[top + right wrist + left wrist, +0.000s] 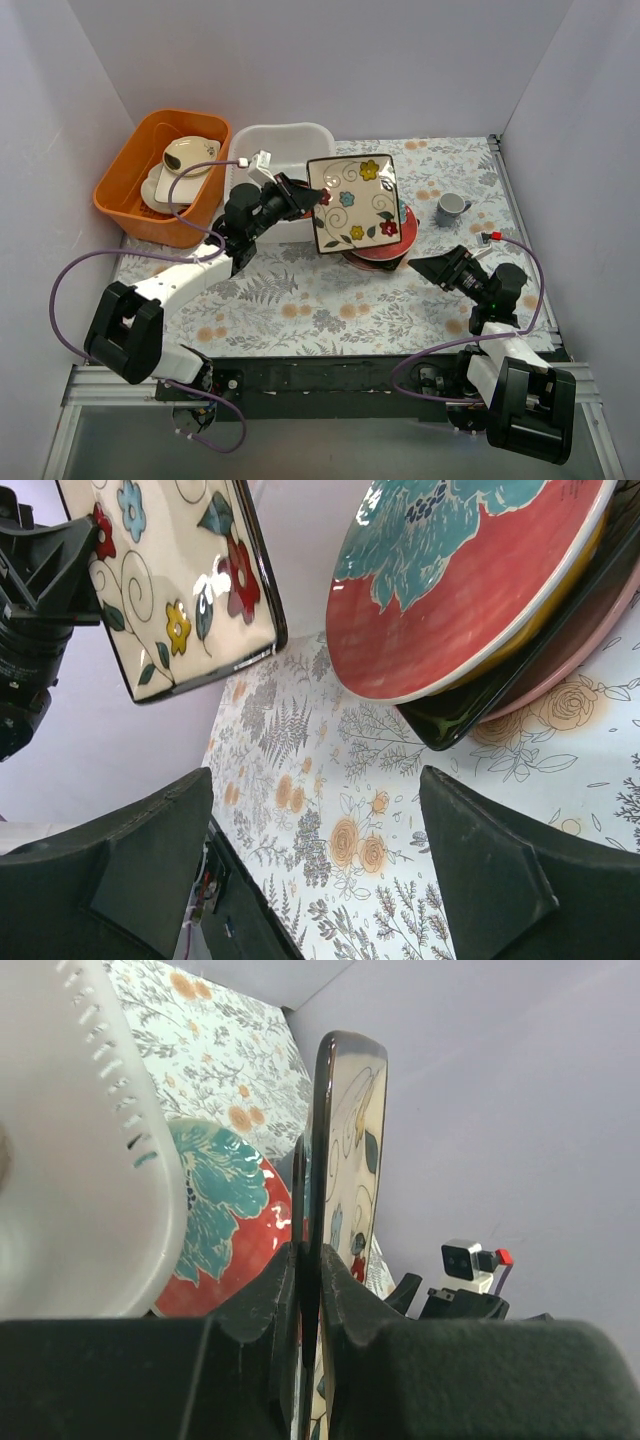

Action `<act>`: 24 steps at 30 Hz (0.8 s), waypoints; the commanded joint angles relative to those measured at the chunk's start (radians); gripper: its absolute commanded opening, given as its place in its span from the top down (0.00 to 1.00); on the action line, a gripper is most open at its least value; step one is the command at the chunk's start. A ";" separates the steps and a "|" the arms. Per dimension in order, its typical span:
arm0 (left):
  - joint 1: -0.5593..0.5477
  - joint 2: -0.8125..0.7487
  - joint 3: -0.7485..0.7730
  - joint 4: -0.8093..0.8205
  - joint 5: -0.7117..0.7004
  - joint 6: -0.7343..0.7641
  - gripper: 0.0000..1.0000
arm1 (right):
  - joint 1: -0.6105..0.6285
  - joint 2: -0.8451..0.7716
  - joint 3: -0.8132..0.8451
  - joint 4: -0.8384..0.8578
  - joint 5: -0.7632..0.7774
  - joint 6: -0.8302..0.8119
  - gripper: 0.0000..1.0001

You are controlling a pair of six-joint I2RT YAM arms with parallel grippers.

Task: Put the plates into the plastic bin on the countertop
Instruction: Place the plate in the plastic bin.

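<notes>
Spread wide and empty, the right gripper [315, 850] sat lowest in the overhead view, right of centre, its two dark fingers aimed at the stack of plates on the countertop [300, 300]. That stack showed the red-and-teal round plate [450, 590] on top, a black rectangular plate [470, 715] under it and a pink round plate [570, 660] at the bottom. Farther up, at mid-frame, the left gripper [305, 197] was clamped on the left rim of the cream square floral plate [352, 203], holding it clear of the countertop, partly over the stack and just right of the plastic bin [285, 140]. The plate looked like glazed ceramic: stiff, glossy and probably slippery, breakable, with some weight. A flat dish offers only its rim to pinch, and held by one edge it could swing or slip between the pads. Being square, it had no long axis. It stood tilted on edge, its flowered face turned up toward the overhead camera and its pinched edge toward the bin. From the left wrist it appeared edge-on, running up the frame.
</notes>
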 commanded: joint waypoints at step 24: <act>0.333 -0.130 0.159 0.071 0.208 -0.049 1.00 | 0.004 -0.008 0.000 0.009 -0.039 -0.053 0.06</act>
